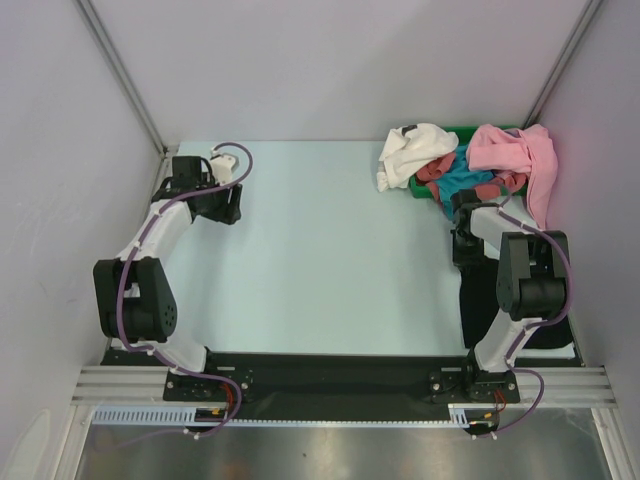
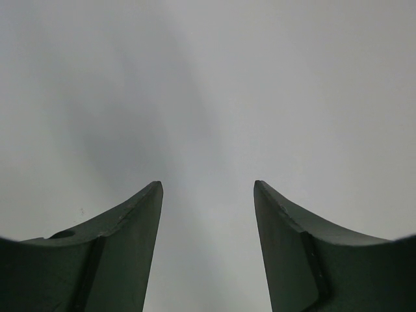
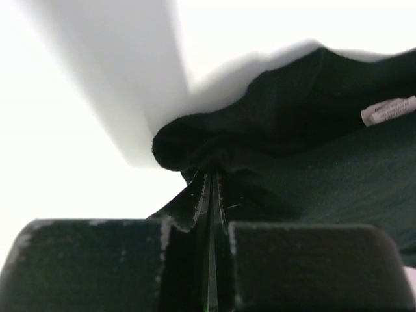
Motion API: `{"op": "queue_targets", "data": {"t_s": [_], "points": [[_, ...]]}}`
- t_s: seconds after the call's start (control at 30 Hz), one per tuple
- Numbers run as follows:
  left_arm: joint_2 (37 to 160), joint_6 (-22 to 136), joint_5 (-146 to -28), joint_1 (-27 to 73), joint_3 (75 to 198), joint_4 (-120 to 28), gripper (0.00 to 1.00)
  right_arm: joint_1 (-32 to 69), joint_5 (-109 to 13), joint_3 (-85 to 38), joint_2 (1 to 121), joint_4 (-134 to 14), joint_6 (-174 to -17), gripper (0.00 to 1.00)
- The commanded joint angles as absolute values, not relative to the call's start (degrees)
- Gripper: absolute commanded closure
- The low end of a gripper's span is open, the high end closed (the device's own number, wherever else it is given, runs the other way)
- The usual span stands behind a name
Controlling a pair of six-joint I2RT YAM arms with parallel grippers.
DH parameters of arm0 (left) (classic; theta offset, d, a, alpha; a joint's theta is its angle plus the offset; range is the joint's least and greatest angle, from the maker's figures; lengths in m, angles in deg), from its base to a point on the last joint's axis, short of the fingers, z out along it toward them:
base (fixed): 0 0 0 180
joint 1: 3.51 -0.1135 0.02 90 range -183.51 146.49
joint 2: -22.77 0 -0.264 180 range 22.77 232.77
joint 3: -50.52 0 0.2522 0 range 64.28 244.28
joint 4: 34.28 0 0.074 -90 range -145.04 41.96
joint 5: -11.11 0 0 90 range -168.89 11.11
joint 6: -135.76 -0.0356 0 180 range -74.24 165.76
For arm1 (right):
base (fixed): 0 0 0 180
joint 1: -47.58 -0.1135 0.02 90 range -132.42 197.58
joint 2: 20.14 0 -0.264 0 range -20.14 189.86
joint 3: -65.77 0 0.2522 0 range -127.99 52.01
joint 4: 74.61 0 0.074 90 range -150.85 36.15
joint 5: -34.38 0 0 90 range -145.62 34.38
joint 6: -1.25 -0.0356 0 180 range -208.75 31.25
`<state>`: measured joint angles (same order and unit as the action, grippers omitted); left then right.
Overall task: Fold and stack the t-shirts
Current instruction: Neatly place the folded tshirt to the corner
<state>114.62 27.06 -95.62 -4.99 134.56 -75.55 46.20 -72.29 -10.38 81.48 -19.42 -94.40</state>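
Note:
My right gripper [image 1: 464, 246] is shut on a fold of the black t-shirt [image 1: 478, 305], which lies along the right side of the table toward the near edge. In the right wrist view the jaws [image 3: 211, 181] are pinched together on bunched black cloth [image 3: 292, 123], with a white label [image 3: 387, 110] showing at the right. White [image 1: 414, 150], pink [image 1: 512, 150], teal [image 1: 461, 180] and red [image 1: 434, 172] t-shirts are heaped at the back right. My left gripper [image 1: 227, 207] is open and empty at the back left; its wrist view [image 2: 207, 184] shows only bare surface.
The heap of shirts sits in and over a green bin [image 1: 464, 129] in the back right corner. Grey walls enclose the pale table [image 1: 330, 260] on the left, the back and the right. A black strip [image 1: 330, 370] runs along the near edge between the arm bases.

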Motion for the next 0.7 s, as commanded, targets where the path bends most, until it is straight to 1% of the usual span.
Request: {"op": "queue_targets", "data": {"t_s": [0.0,0.03,0.07,0.1,0.13,0.2,0.23,0.3,0.33,0.4,0.43,0.53,0.67], "points": [[113.3,25.55,-95.94,-5.53,134.33,-74.32,0.36,45.57,-69.69,-10.04,80.14,-22.96,-91.39,0.97],[113.21,25.54,-95.94,-5.53,134.33,-74.41,0.36,44.95,-68.82,-10.12,79.71,-23.14,-91.3,0.91],[113.12,25.37,-95.94,-5.53,134.24,-74.32,0.36,44.77,-68.63,-10.13,79.09,-23.05,-91.3,0.87],[113.03,25.37,-95.94,-5.62,134.15,-74.5,0.36,44.77,-67.93,-10.3,78.82,-22.88,-91.39,0.77],[113.03,25.37,-95.86,-5.53,134.15,-74.5,0.36,44.86,-67.58,-10.47,78.65,-22.7,-91.3,0.69],[112.86,25.28,-95.86,-5.62,134.06,-74.59,0.36,44.77,-66.0,-10.91,77.42,-22.0,-90.95,0.6],[112.77,25.19,-95.86,-5.53,134.06,-74.76,0.36,44.51,-62.95,-11.0,76.55,-22.09,-90.69,0.56],[112.59,24.93,-95.86,-5.62,133.97,-75.02,0.36,44.16,-59.07,-10.83,72.52,-23.4,-89.99,0.52],[112.51,25.02,-95.77,-5.53,133.97,-75.11,0.36,44.07,-54.18,-10.57,70.67,-24.01,-89.81,0.51],[112.16,24.84,-95.68,-5.53,133.89,-75.46,0.36,44.59,-49.84,-9.6,67.76,-26.21,-89.54,0.47],[112.07,24.84,-95.59,-5.62,133.89,-75.64,0.36,44.94,-47.21,-9.16,64.96,-27.0,-89.8,0.46],[111.02,24.67,-95.42,-5.62,133.62,-75.9,0.36,47.14,-42.46,-7.14,61.43,-29.03,-91.29,0.45],[109.08,24.31,-95.42,-5.71,132.66,-76.43,0.36,51.18,-45.07,-5.38,58.88,-28.86,-94.28,0.45]]}}
